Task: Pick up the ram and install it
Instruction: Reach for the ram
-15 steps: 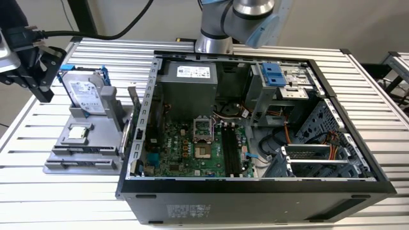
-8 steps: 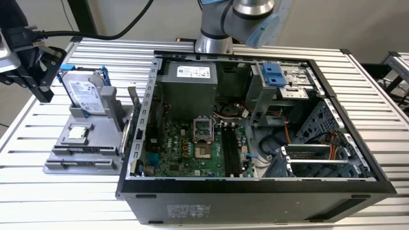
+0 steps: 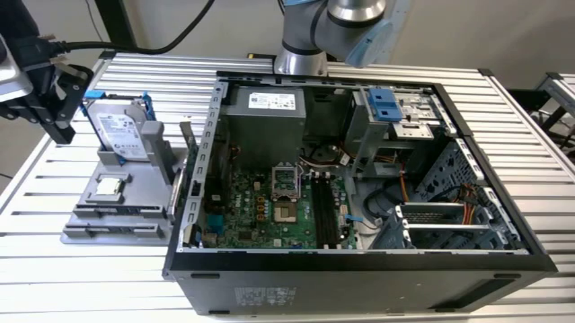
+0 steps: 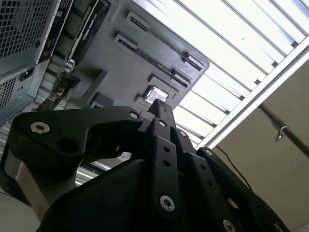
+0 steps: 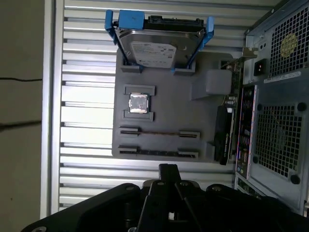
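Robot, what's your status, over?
Gripper holds nothing, near the grey tray. Ram in its tray slot, untouched. Nothing between them.

The tool (image 3: 56,108) hangs near the hard drive (image 3: 117,131) on the grey holder (image 3: 99,222).

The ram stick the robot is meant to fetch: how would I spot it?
Look beside the open computer case at the grey holder tray. At its end away from the blue-framed hard drive, past the square silver chip, the ram sits between grey clips: long, thin and dark, unlike its boxy neighbours.
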{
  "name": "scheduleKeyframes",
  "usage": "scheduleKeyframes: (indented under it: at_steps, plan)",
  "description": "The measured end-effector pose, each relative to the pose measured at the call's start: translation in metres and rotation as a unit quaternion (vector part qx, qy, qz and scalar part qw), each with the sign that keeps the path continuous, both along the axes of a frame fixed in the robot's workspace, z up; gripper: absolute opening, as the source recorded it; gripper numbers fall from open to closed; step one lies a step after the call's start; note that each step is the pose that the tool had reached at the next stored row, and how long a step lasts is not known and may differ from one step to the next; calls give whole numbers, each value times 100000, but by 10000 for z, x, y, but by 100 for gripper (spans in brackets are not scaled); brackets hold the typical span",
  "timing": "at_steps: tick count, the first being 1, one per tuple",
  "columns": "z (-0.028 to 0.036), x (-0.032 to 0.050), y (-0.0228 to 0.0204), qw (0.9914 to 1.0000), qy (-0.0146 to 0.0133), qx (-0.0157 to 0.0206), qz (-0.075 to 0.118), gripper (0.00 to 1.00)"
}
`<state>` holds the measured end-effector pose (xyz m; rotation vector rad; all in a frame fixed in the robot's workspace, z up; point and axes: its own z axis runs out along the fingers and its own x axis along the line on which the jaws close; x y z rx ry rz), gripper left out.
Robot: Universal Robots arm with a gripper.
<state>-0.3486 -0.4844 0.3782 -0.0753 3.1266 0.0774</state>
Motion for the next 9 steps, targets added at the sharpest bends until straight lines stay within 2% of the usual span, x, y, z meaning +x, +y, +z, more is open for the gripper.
scheduleKeyframes:
  at_steps: [2,5,7,9]
  plan:
    - [-1,0,0,99984,-12,10,1771,0]
    - [-1,0,0,99898,-8,8,4520,0]
    - [-1,0,0,99800,-6,6,6316,0]
    - [-1,0,0,99668,-5,6,8138,0]
